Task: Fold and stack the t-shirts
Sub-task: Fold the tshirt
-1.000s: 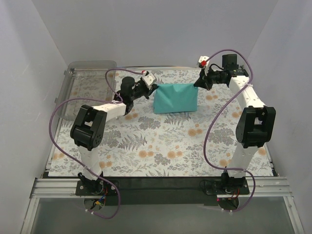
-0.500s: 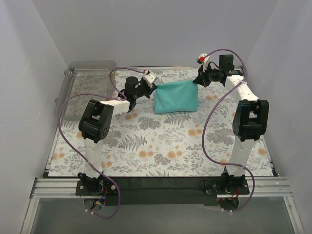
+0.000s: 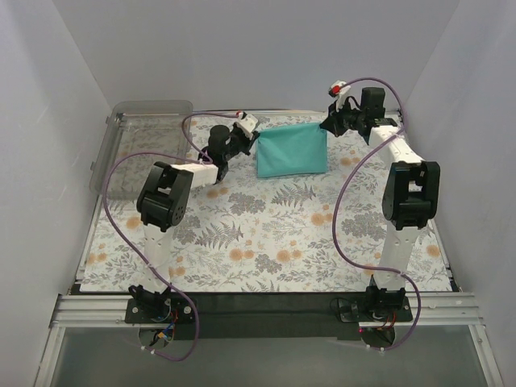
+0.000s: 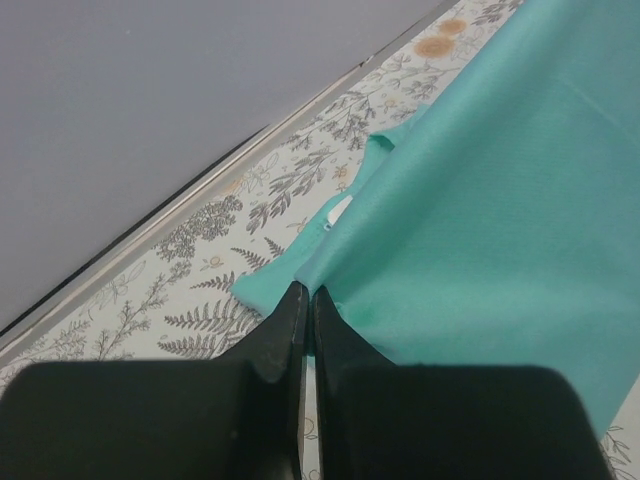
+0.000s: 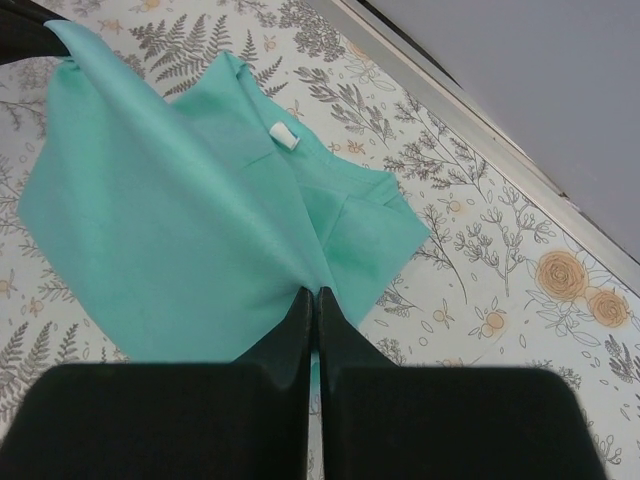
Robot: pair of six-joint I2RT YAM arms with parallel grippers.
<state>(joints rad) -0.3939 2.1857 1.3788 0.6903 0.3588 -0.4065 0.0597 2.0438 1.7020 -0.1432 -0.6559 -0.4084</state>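
One teal t-shirt (image 3: 292, 150) hangs stretched between both grippers at the far middle of the floral table, its lower part trailing on the cloth. My left gripper (image 3: 256, 139) is shut on the t-shirt's left corner; in the left wrist view the fabric (image 4: 500, 220) runs up and right from the pinched tips (image 4: 308, 296). My right gripper (image 3: 326, 129) is shut on the right corner. The right wrist view shows the t-shirt (image 5: 170, 230) spreading left from the tips (image 5: 315, 296), with a white neck label (image 5: 285, 136) showing on it.
A clear plastic bin (image 3: 137, 145) stands at the far left of the table. The table's back edge and wall (image 3: 282, 111) run just behind the t-shirt. Purple cables (image 3: 355, 193) loop off both arms.
Both grippers have carried the t-shirt's held top edge farther toward the back wall and a little lower. The cloth now sits farther back, and both arms are more stretched out.
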